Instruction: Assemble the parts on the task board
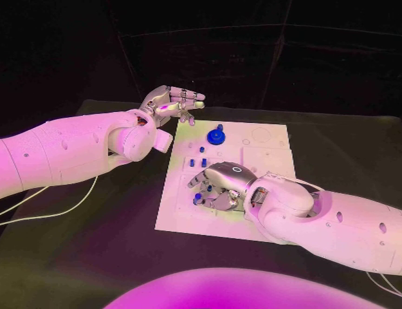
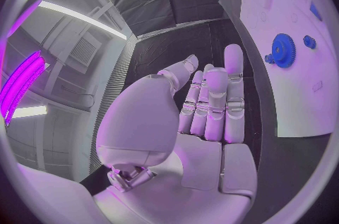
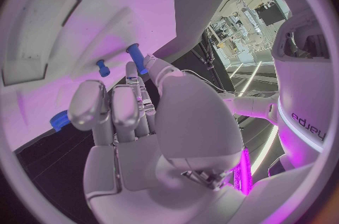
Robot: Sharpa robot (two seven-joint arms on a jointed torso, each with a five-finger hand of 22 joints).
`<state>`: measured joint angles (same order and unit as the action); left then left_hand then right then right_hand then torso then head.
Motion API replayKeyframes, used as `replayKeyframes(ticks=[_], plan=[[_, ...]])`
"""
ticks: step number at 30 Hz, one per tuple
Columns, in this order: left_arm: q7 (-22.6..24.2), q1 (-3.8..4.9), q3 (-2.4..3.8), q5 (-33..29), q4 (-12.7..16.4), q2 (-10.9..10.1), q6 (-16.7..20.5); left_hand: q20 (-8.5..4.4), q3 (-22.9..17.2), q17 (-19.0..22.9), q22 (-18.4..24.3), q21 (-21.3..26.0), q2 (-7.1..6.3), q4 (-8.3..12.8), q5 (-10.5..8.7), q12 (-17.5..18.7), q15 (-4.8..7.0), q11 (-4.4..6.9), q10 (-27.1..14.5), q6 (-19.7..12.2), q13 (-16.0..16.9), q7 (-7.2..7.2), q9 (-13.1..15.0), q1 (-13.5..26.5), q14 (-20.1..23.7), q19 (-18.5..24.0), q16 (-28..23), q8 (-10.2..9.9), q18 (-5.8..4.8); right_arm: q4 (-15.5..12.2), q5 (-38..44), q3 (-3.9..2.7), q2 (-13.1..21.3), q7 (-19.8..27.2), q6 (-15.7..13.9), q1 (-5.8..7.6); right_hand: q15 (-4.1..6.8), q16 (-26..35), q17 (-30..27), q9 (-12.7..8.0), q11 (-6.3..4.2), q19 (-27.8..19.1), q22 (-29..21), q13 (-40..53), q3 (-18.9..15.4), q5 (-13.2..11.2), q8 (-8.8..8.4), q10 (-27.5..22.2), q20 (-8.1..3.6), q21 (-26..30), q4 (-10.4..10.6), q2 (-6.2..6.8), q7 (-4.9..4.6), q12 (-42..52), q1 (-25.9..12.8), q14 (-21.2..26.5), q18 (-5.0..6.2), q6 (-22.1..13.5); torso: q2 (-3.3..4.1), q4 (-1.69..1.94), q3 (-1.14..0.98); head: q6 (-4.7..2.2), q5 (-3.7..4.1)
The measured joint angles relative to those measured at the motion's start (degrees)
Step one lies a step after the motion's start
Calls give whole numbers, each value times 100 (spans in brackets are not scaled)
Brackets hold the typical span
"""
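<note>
Two hands at the task board [image 1: 265,154] on the black table [image 1: 368,161].

The left hand [image 1: 171,103] hovers just off the board's far left corner, fingers loosely apart and holding nothing; a blue gear [image 1: 217,136] sits on the board just beside it. The right hand [image 1: 221,187] rests low over the board's near part, fingers curled down among small blue pegs [image 3: 136,57]; whether it grips one, I cannot tell.

Magenta light washes the white arms and the task board [image 1: 221,193] while the black counter [image 1: 89,257] and room behind stay dim, and both wrist views bend straight edges into curves (with bright ceiling strips glaring near the circles' rims).
</note>
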<state>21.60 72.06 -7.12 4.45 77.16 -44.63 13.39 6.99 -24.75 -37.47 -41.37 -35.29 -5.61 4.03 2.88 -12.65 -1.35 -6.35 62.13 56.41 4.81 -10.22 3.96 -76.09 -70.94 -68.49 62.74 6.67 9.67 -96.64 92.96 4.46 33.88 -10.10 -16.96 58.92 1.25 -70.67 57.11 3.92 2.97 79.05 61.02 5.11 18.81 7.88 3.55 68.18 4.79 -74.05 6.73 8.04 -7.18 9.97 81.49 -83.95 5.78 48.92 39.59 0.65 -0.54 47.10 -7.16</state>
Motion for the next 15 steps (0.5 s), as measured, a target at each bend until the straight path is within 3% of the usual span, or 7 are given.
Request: replayKeyframes(ticks=[15], plan=[[-7, 0, 0, 0, -6, -3, -4, 0, 0, 0, -1, 0, 0, 0, 0, 0, 0, 0, 0, 0, 0, 0, 0, 0, 0, 0, 0, 0, 0, -9, -32, 0, 13, 7, 0, 0, 0, 0, -9, -1, 0, 0, 6, -1, -16, 0, 0, 0, 1, 0, -16, 0, 0, 0, 0, 0, 0, 0, 0, 2, -1, 7, -9]])
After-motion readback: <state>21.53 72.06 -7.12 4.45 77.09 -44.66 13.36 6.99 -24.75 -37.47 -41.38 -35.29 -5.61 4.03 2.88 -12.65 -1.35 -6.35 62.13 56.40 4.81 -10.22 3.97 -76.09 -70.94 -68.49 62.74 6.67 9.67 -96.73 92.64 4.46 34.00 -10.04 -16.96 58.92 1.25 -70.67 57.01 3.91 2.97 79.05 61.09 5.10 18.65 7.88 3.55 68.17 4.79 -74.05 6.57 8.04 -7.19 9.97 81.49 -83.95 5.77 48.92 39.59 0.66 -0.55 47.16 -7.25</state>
